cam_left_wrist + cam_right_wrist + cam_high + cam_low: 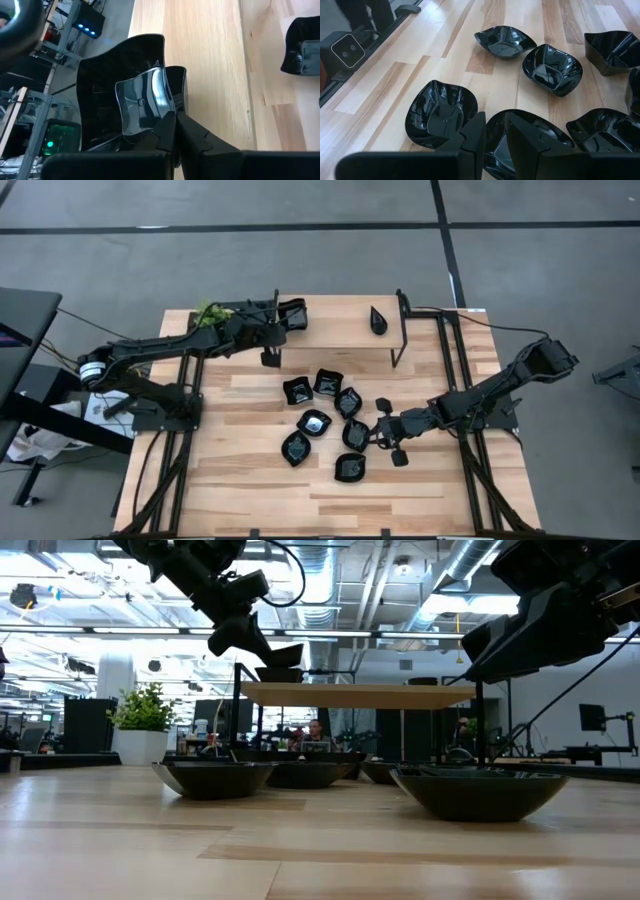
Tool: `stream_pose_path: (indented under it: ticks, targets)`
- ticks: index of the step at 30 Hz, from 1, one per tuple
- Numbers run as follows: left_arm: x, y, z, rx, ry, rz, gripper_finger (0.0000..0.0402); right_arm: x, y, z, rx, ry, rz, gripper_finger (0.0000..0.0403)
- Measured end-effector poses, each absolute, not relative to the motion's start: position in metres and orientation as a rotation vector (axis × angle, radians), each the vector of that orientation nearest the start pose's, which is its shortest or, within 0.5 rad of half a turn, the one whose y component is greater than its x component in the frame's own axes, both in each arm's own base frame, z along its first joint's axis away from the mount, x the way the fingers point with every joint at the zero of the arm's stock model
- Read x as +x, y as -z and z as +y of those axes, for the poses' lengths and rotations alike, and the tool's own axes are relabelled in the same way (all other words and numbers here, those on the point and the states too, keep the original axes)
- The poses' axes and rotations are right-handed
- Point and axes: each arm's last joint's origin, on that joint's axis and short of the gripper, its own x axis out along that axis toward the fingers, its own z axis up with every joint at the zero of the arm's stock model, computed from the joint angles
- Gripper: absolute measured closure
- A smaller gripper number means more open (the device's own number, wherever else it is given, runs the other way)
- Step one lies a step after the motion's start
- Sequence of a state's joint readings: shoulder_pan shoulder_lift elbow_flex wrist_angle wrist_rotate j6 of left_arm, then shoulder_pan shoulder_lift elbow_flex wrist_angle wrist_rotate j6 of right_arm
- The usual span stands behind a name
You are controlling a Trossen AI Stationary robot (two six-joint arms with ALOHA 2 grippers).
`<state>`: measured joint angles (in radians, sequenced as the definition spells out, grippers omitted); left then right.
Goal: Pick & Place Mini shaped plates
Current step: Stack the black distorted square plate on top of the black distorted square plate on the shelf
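Observation:
Several glossy black mini shaped plates [315,420] lie on their bases in a loose cluster mid-table. A teardrop-shaped one [378,320] sits on the raised wooden shelf [340,330] at the far side. My left gripper [175,116] is shut on a square plate [292,315] at the shelf's left end. My right gripper [495,131] is above the cluster's right side, partly open over a rounded plate [540,132], which also shows in the high view [356,434]. My left gripper pinches the square plate's near rim [172,95] between its two fingers, slanting down from the table's left. The plate is tilted low over the shelf top [280,670]. Whether its underside touches the shelf I cannot tell. My right gripper has nothing between its fingers. It comes slanting down from the table's right. The plate's base appears to be on the table.
A small green potted plant [210,313] stands at the table's far left, beside the left arm. The shelf's black legs [400,345] rise from the table. Neighbouring plates [440,115] [552,67] crowd together below the right gripper. A person [315,730] sits in the room beyond.

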<state>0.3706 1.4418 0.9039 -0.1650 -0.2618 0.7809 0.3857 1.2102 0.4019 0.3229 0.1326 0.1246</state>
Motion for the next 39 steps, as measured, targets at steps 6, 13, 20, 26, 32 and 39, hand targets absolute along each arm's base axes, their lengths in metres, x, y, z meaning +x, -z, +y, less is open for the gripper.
stream_pose_path:
  ticks: [6,13,20,26,32,39]
  targets:
    - [0.277,-0.23,0.116,0.685,-0.3,0.911,0.0379,0.21,-0.17,0.081,-0.003,-0.218,0.485,0.0333]
    - [0.275,-0.23,0.119,0.696,-0.357,0.938,0.0347,0.21,-0.17,0.081,-0.003,-0.218,0.485,0.0333]
    - [0.275,-0.23,0.119,0.701,-0.379,0.948,0.0303,0.21,-0.17,0.081,-0.003,-0.218,0.485,0.0333]
    - [0.274,-0.231,0.121,0.69,-0.448,0.966,0.0265,0.21,-0.17,0.081,-0.003,-0.218,0.485,0.0333]
    - [0.272,-0.233,0.122,0.678,-0.547,0.985,0.0245,0.21,-0.17,0.081,-0.003,-0.218,0.485,0.0333]
    - [0.264,-0.258,0.109,0.6,-0.556,0.837,0.0246,0.209,-0.169,0.081,-0.005,-0.218,0.49,0.0333]
